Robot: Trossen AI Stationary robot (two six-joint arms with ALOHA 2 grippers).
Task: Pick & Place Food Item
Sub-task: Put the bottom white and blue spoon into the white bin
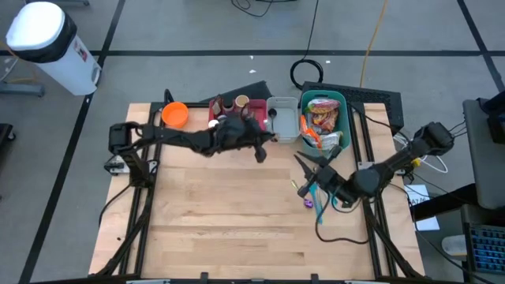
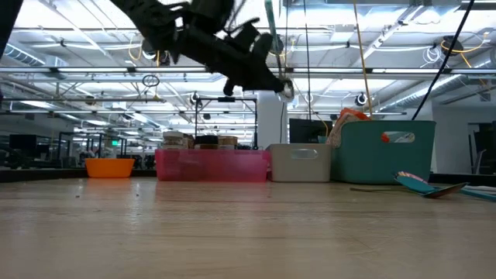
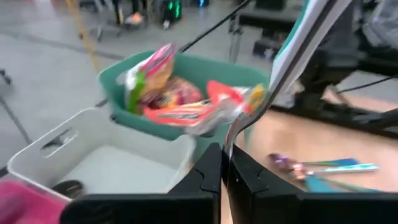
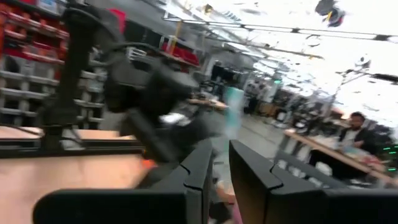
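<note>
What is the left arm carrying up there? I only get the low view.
Observer: Its wrist camera shows the left gripper's fingers shut on a thin utensil with a teal-and-white handle.
Operator: And where is the right arm? I can't find it.
Observer: From above, the right gripper is over the table's right side, beside some loose items lying in front of the teal bin.
Operator: Is the grey bin empty?
Observer: No, one small dark item lies on the floor of the grey bin.
</note>
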